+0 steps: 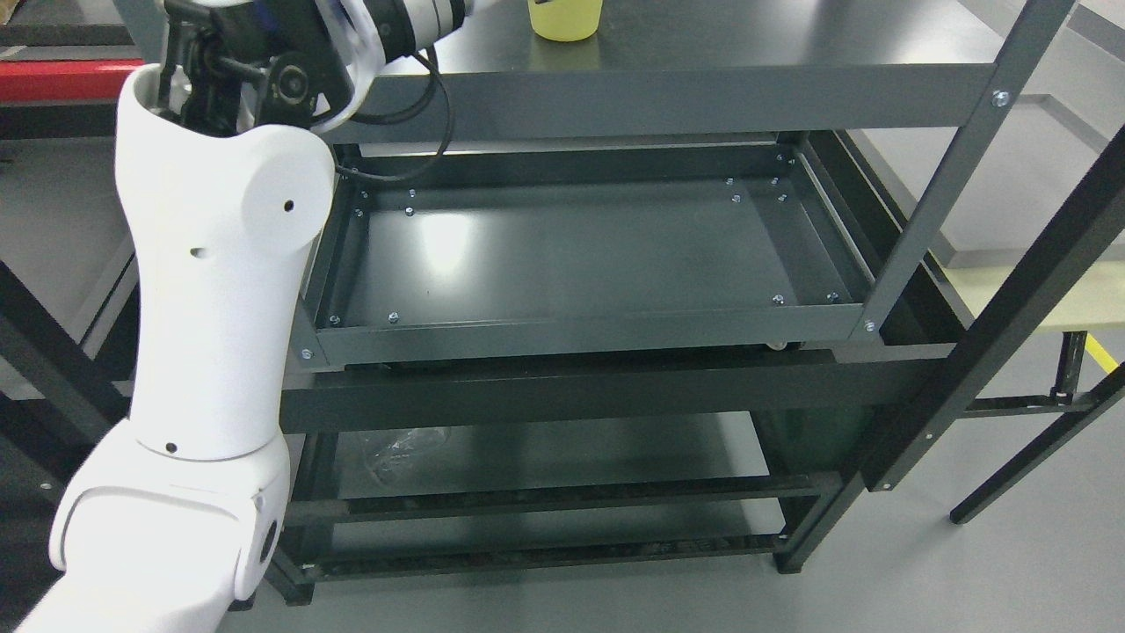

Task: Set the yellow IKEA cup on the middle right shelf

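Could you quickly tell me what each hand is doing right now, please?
Left hand: out of frame past the top edge; cannot be told.
Right hand: not in view.

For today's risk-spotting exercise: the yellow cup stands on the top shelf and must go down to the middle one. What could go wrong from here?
1. The yellow cup is cut off by the picture's top edge, and the hand is out of view, so the grasp cannot be checked.
2. The left arm reaches past the top shelf; lowering the cup could knock its front edge.
3. The middle shelf has a raised rim that the cup might catch.

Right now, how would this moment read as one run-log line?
cup: yellow cup on top shelf | middle shelf: bare | left arm: raised toward cup, hand out of frame | placement: not done
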`<state>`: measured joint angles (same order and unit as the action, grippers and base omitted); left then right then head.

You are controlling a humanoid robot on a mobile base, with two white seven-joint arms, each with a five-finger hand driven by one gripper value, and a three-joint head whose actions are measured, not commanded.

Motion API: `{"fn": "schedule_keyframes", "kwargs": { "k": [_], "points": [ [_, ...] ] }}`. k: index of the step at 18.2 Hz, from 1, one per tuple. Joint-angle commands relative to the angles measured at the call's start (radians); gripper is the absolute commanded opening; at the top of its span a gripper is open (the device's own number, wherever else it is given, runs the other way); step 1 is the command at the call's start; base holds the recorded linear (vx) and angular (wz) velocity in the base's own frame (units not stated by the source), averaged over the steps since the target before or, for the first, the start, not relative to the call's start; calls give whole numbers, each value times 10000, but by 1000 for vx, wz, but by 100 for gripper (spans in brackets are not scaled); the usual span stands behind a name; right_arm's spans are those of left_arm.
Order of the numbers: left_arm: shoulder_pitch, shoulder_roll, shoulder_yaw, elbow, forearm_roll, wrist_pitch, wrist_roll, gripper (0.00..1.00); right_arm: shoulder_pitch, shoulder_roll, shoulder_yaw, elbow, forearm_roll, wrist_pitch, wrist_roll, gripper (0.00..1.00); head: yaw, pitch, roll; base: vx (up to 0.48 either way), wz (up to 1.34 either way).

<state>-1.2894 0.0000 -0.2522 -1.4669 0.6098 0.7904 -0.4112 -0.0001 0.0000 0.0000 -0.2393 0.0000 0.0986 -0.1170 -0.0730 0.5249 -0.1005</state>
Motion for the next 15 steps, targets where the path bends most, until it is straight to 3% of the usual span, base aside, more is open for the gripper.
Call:
{"fn": "schedule_keyframes", "kwargs": {
  "k": [1,5,9,12,15],
  "points": [
    [957,174,-2291,-563,820,12,-873,98,139,-175,169,0,-245,-50,5,99,0,0,0,0,0],
    [2061,174,-3871,-747,805,-233,-889,98,139,-175,169,0,-245,-50,5,99,0,0,0,0,0],
    [3685,174,-4687,-564,652,-1120,-752,98,139,-175,169,0,-245,-50,5,99,0,0,0,0,0],
    [5096,174,-4383,-58,-557,-2912,-292,98,139,-175,169,0,-245,-50,5,100,0,0,0,0,0],
    [6508,174,-2929,81,-1249,-4158,-122,98,139,-175,169,0,-245,-50,5,99,0,0,0,0,0]
  ]
}}
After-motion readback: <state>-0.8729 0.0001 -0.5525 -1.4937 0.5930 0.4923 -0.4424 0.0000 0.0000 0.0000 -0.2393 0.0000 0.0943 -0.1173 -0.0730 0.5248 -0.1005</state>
